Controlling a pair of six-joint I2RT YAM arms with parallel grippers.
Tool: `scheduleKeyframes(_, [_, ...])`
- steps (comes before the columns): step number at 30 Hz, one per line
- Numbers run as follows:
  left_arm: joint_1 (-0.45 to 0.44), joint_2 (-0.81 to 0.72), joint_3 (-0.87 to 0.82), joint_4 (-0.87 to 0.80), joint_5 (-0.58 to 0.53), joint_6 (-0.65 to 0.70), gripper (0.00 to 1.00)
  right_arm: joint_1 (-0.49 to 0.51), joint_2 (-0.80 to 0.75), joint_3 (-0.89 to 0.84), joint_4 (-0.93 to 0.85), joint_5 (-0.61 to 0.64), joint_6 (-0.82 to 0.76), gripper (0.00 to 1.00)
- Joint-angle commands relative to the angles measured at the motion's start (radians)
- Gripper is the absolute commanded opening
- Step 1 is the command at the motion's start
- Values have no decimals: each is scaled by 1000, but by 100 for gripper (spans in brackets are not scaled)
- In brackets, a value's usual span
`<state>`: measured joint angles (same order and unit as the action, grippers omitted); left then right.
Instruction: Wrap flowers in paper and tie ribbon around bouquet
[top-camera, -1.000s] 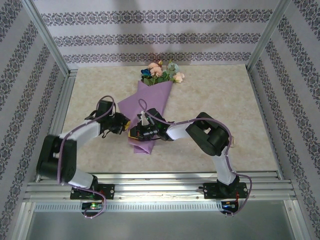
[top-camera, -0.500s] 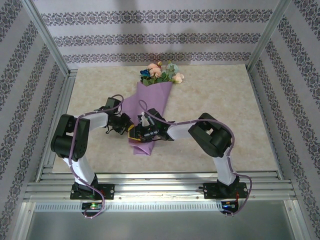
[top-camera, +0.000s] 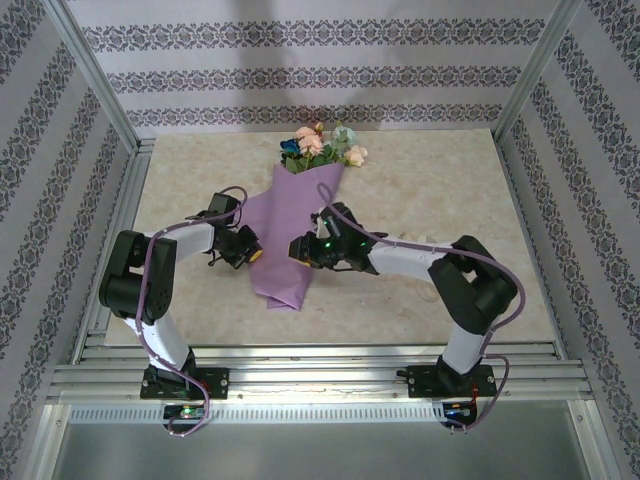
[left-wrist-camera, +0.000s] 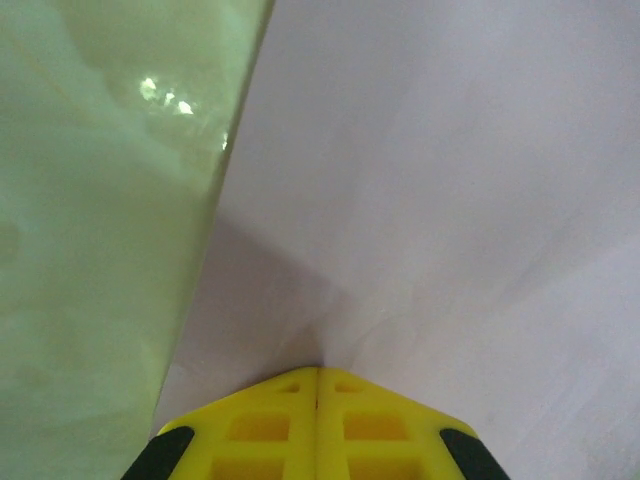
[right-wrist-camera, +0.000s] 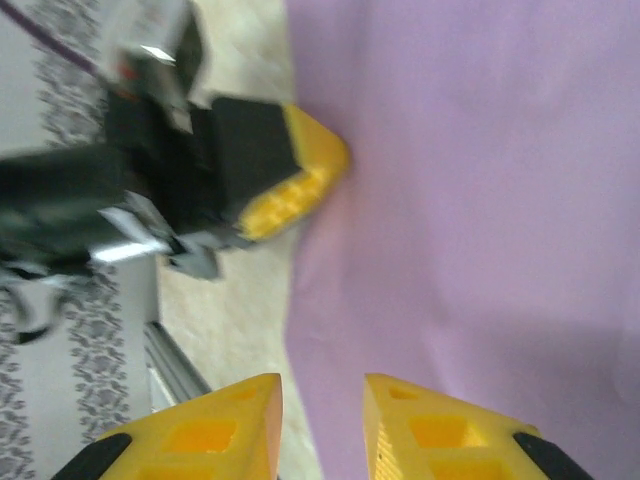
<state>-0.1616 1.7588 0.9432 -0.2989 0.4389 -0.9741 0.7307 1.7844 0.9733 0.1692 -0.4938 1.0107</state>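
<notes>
text: none can be read | labels, brands, numbers: none can be read | signs: none, the wallpaper (top-camera: 300, 75) carries only a flower ornament in stripes

Beige table (top-camera: 440, 185), bouquet (top-camera: 292, 212) — lying diagonally

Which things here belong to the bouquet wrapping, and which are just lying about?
Part of the job:
flowers
lilac paper, wrapped round them
left tool, shut on the paper's edge
right tool, open over the paper

Not part of it (fixtures, not loose items):
marbled table
aluminium frame
patterned walls
</notes>
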Motion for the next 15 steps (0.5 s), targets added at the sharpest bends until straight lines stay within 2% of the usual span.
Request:
scheduleKeyframes(1, [22,22,13,-138,-103,49,6,35,58,8,-50,46,26,28])
scheduleKeyframes(5, [18,-10,31,-168,-112,66,7,34,110,28,-101,90,35,27])
scheduleKeyframes(9, [-15,-140,59,-242,-105,47,18,38,144,37,-139,82,28,28])
scheduleKeyframes(13, [-121,-265,27,-257,13,-67,20,39,154,29,-119,64,27,28])
scheduleKeyframes(15, [-183,-289,-25,-204,80,-158,20,38,155,38,-118,59,27,29])
